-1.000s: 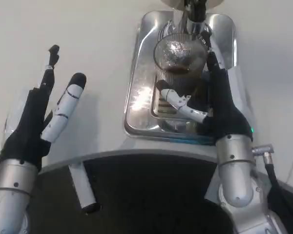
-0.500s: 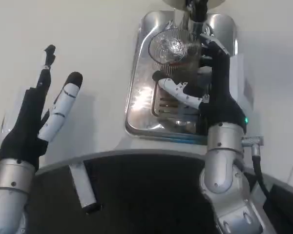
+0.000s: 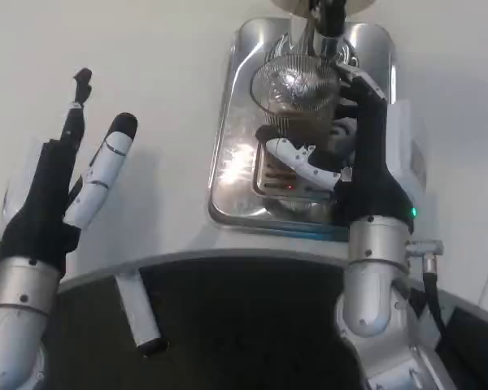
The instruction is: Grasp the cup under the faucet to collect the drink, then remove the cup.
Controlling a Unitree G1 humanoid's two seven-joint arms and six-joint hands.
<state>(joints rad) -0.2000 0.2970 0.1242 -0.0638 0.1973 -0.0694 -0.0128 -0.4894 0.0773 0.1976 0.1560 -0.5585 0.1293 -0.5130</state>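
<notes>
Fingers [image 3: 305, 166] of the right hand [image 3: 359, 154] wrap around the cup [image 3: 295, 93] at upper centre of the frame, gripping it beneath the faucet [image 3: 327, 18] over the steel drip tray [image 3: 228, 162]. Clear and ribbed, the cup holds dark liquid. At left, the left hand [image 3: 61, 191] hovers with fingers spread, holding nothing, above the white table [image 3: 146, 65].

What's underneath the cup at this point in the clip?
Below the glass cup lies the metal drip tray, with its slotted grate partly visible. The right robot hand, gripping the cup, hides the cup's base, so contact with the tray cannot be judged.
</notes>
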